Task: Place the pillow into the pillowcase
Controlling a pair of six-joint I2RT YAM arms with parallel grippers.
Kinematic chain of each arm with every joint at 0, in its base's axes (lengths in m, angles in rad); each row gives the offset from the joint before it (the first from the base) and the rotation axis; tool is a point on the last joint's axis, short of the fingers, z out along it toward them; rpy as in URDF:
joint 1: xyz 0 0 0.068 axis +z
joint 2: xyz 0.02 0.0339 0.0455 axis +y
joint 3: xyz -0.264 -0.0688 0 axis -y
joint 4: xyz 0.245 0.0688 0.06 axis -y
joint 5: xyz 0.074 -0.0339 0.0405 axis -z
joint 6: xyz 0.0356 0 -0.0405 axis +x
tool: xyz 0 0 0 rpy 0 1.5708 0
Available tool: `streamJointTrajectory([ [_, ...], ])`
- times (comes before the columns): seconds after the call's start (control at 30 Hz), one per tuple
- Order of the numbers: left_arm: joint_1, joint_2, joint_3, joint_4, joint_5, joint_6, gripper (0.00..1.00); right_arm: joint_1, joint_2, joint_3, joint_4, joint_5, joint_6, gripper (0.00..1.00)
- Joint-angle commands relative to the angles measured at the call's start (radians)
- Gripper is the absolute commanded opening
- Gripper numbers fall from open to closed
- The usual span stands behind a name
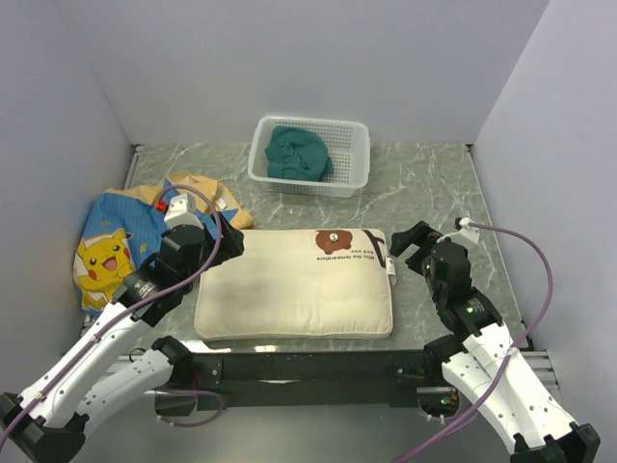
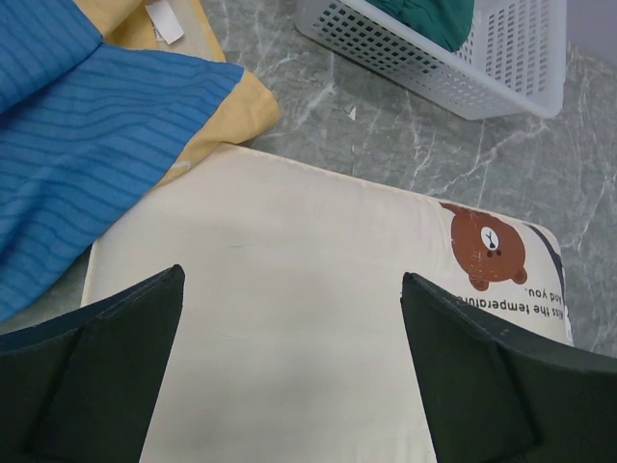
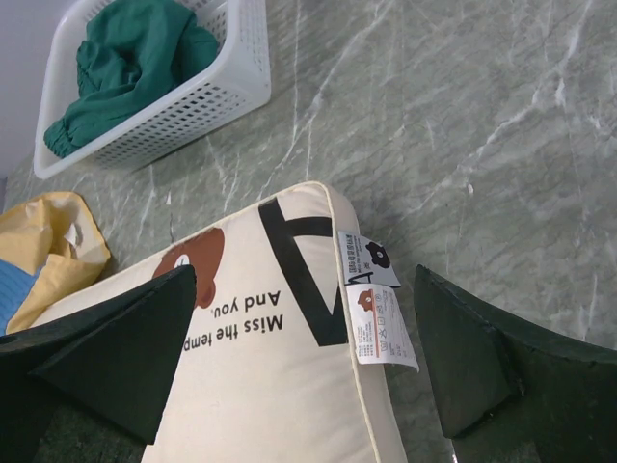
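From above, the pillow (image 1: 289, 289) lies flat at the near middle of the table (image 1: 424, 183), its bear face (image 1: 333, 241) at the far right corner. The pillowcase (image 1: 111, 251) lies crumpled at the left, touching the pillow's far left corner. A basket (image 1: 357, 159) with a green cloth (image 1: 297, 154) sits at the far side.

The left wrist view shows the left gripper (image 2: 294, 376) spread wide over the pillow's (image 2: 289, 251) left part, holding nothing, with the pillowcase (image 2: 87, 145) just beside it.

The right wrist view shows the right gripper (image 3: 304, 357) equally wide and empty over the pillow's (image 3: 260, 386) right edge, by its tags (image 3: 381, 323).
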Motion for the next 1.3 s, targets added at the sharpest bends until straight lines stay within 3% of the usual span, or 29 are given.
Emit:
streamJointTrajectory([
  [0.0,0.003,-0.022,0.021,-0.029,-0.037,-0.041,0.99,-0.007,0.014,0.020,0.020,-0.007,0.000,1.00],
  [0.37,0.003,-0.061,0.014,-0.066,-0.067,-0.081,1.00,-0.005,0.031,0.016,0.019,-0.022,0.003,1.00],
  [0.67,0.003,-0.071,0.005,-0.179,-0.183,-0.227,0.99,-0.007,0.037,0.009,0.019,-0.038,0.007,1.00],
  [1.03,0.003,-0.042,-0.044,-0.210,-0.204,-0.350,0.99,-0.005,0.043,0.011,0.010,-0.050,0.000,1.00],
  [1.17,0.003,-0.021,-0.105,-0.279,-0.278,-0.512,0.99,-0.007,0.051,0.012,0.013,-0.065,0.006,1.00],
  [1.27,0.003,0.007,-0.171,-0.249,-0.247,-0.564,0.99,-0.005,0.066,0.014,0.023,-0.088,0.012,1.00],
])
